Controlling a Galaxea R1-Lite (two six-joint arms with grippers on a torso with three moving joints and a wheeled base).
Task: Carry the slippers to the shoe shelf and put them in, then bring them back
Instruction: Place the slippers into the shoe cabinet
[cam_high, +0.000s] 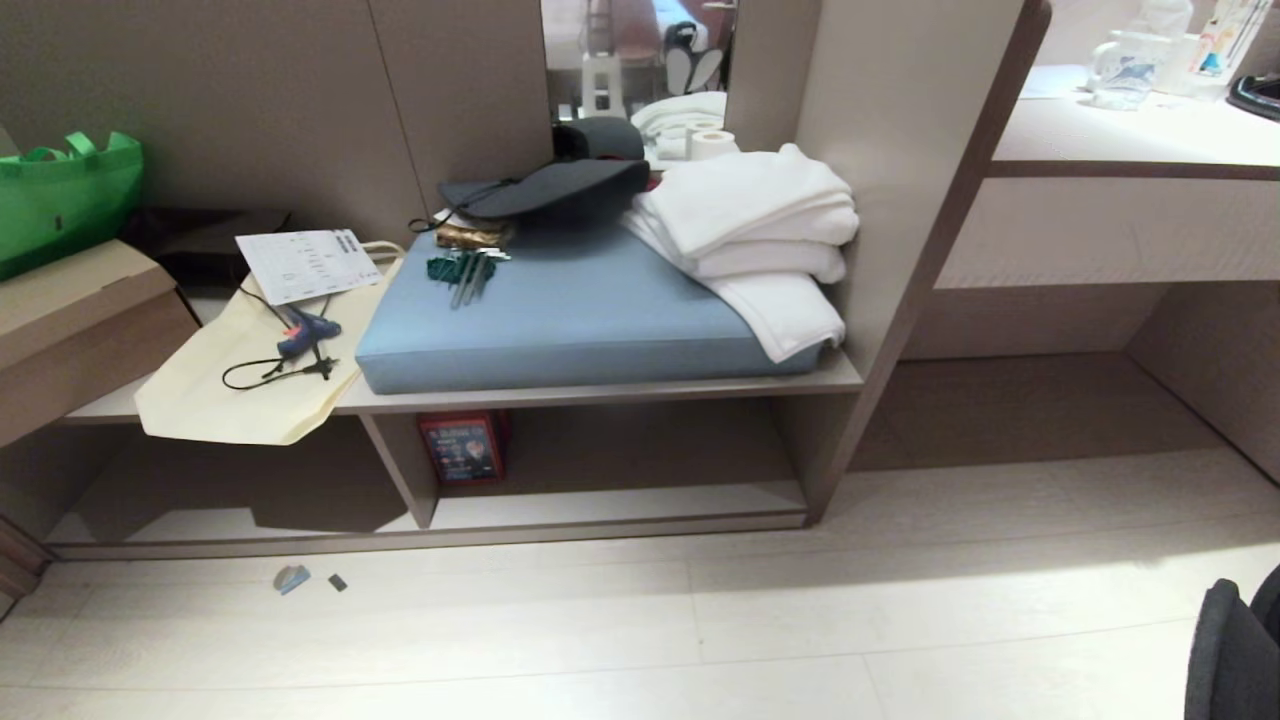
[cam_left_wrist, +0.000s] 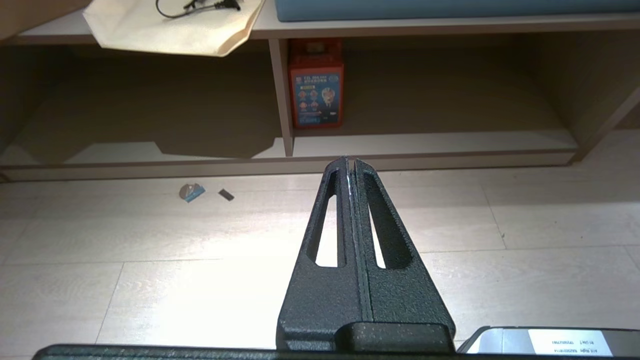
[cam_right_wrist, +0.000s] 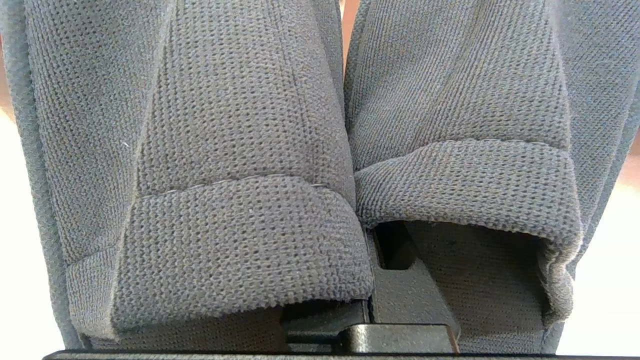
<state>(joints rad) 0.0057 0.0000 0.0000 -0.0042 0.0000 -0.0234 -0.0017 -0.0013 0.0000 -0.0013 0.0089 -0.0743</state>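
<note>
Carrying leg under way: right pincer (cam_right_wrist: 372, 280) pinching the slippers (cam_right_wrist: 240, 200), filling the right wrist frame. Left pincer (cam_left_wrist: 350, 162) pressed together, empty, centre frame. Shoe shelf (cam_high: 620, 505) lower centre of head view, just ahead. Next, probably: lower toward that cubby, then let go.
</note>
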